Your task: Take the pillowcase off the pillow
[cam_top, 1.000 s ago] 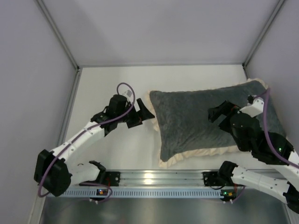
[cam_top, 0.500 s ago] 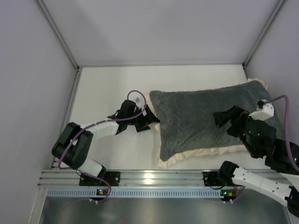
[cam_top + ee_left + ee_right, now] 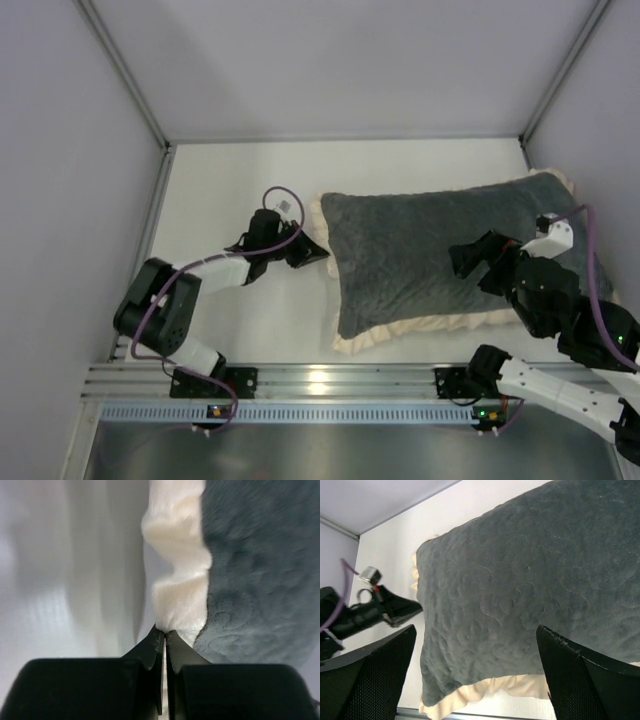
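The pillowcase (image 3: 430,250) lies dark grey plush side up on the table's right half, its cream frill (image 3: 175,580) running round the edge. It bulges, and the pillow inside is hidden. My left gripper (image 3: 318,255) sits low at the cover's left edge; in the left wrist view its fingertips (image 3: 165,632) are pinched shut on the frill beside the grey plush (image 3: 260,580). My right gripper (image 3: 470,258) hangs open above the right part of the grey face (image 3: 520,580), its fingers (image 3: 385,670) spread wide with nothing between them. The left gripper (image 3: 415,609) also shows in the right wrist view.
The white table (image 3: 220,200) is boxed in by pale walls at the back and both sides. A metal rail (image 3: 320,385) carrying the arm bases runs along the near edge, just below the cover's near frill (image 3: 400,330).
My left gripper dropped to the table, reached the cover's left frill and shut on it. The cover's left end has shifted slightly left. My right gripper stayed open, moving a little over the plush.
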{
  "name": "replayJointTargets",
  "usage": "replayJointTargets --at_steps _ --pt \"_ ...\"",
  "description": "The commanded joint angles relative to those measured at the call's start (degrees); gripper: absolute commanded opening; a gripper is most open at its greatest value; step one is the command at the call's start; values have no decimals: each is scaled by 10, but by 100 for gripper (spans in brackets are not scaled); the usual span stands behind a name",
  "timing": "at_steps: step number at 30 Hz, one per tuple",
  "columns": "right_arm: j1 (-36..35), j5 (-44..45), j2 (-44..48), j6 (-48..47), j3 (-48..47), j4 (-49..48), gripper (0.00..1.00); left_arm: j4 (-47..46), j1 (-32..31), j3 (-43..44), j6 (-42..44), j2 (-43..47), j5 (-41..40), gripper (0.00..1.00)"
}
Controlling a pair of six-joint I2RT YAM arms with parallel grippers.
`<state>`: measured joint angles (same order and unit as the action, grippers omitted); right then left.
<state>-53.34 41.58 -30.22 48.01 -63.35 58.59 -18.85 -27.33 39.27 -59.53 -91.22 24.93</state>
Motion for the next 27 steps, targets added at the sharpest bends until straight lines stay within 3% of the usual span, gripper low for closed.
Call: replayJointTargets --at_steps 1,2,4,8,12,13,14,16,18,21,27 --pt "6 -12 -27 -14 16 -22 100 96 82 15 52 105 -41 0" --pt "6 -13 -33 -13 20 -22 99 171 131 28 90 127 -24 0" --pt "6 -18 -43 -13 34 -35 99 237 185 51 118 142 -4 0" --pt "5 -31 -58 -13 58 -68 99 344 360 97 186 175 54 0" --pt "6 -41 -75 -13 68 -88 100 440 460 127 239 168 90 0" --pt "5 -41 -77 -16 69 -95 100 456 470 134 253 163 87 35" --pt "5 -41 -81 -15 71 -96 100 465 481 138 258 168 85 57" --pt "6 -38 -92 -13 71 -95 100 484 483 143 263 184 50 86" --pt "7 -36 -94 -8 77 -94 99 500 483 151 266 221 15 98" --pt "18 -27 -86 2 89 -81 100 550 483 172 280 273 -63 99" --pt "41 -115 -131 -59 109 -109 99 588 483 141 267 379 -1 98"
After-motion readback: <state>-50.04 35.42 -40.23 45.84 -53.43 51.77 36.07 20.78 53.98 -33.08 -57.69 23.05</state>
